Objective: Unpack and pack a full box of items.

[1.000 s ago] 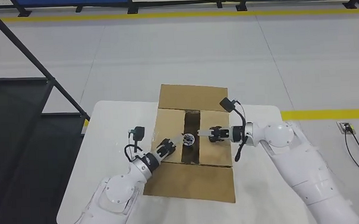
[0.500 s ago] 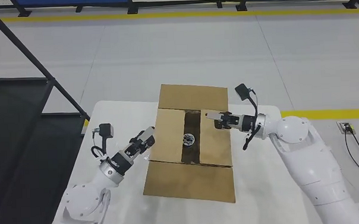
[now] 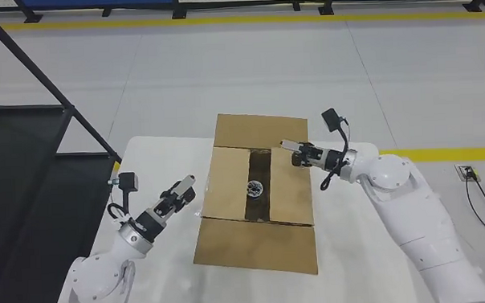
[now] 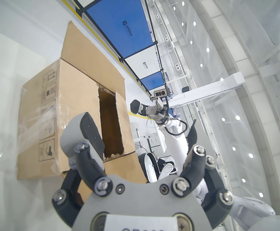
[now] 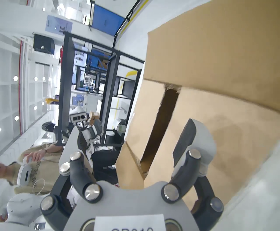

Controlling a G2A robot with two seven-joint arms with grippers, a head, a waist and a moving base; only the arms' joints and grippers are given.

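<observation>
A brown cardboard box (image 3: pixel 227 184) stands in the middle of the white table (image 3: pixel 147 167). Its two top flaps lie almost flat, leaving a dark slot (image 3: pixel 259 163) between them. A small round black-and-white item (image 3: pixel 256 187) shows down in the slot. My left gripper (image 3: pixel 187 184) hovers open and empty just left of the box, above the table; in the left wrist view this gripper (image 4: pixel 142 133) faces the box's taped side (image 4: pixel 54 122). My right gripper (image 3: pixel 287 145) is open and empty above the right flap's far corner. In the right wrist view the gripper (image 5: pixel 135 142) looks across the slot (image 5: pixel 161 122).
A black metal rack (image 3: pixel 34 159) stands at the table's left. Bare table lies on both sides of the box. The outer flaps (image 3: pixel 258 131) fold out at the far and near ends. A yellow floor line (image 3: pixel 443 154) runs past the right edge.
Both grippers have pulled back from the slot. The left one moved left off the box to the table side. The right one rose toward the far right corner.
</observation>
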